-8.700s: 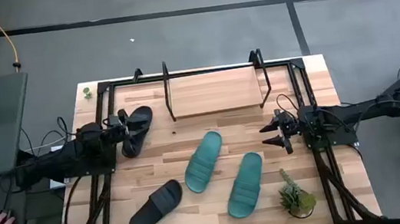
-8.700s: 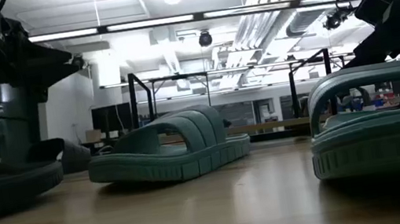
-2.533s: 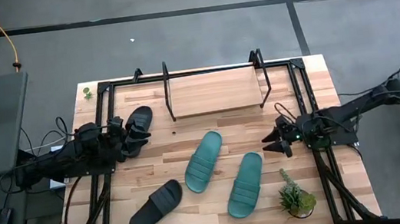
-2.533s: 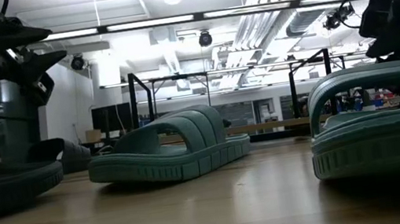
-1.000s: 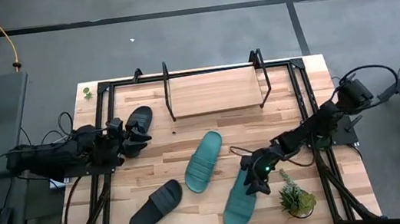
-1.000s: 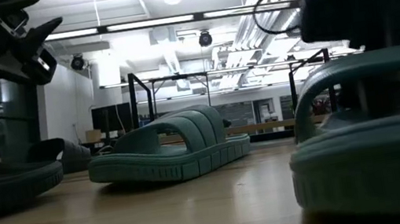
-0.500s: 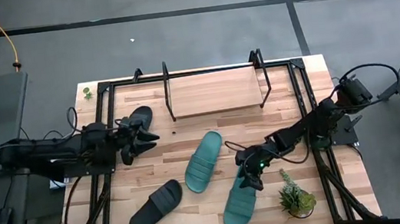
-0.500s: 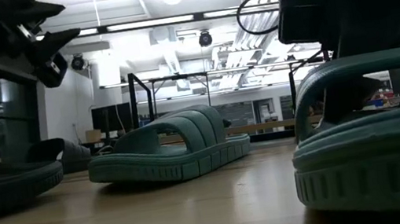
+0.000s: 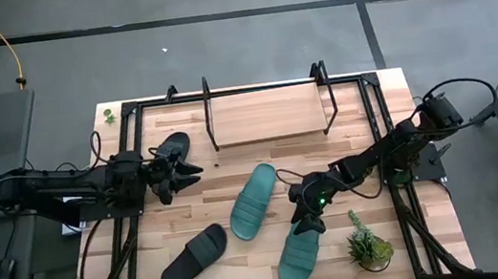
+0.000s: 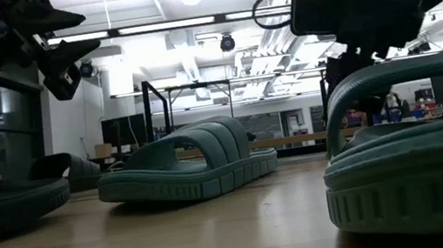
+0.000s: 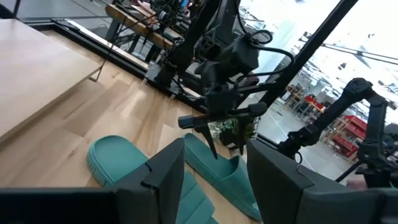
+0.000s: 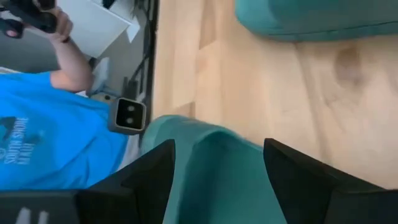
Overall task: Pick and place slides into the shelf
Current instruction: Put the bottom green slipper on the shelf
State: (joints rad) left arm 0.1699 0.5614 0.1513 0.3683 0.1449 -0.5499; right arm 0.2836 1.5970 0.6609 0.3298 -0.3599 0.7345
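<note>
Lower right of centre, the right hand (image 9: pixel 308 211) spreads wide over a teal slide (image 9: pixel 299 245); the left hand (image 9: pixel 179 175), partly parted and empty, hovers mid-left above the desk (image 9: pixel 233 166).

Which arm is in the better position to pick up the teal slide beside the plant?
The right: its open gripper hangs directly over that teal slide; the left gripper is far across the table.

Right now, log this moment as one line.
right tool: open, straddling teal-green slide sandal | left tool: open, empty, above black slide sandal | wooden shelf board: no slides
</note>
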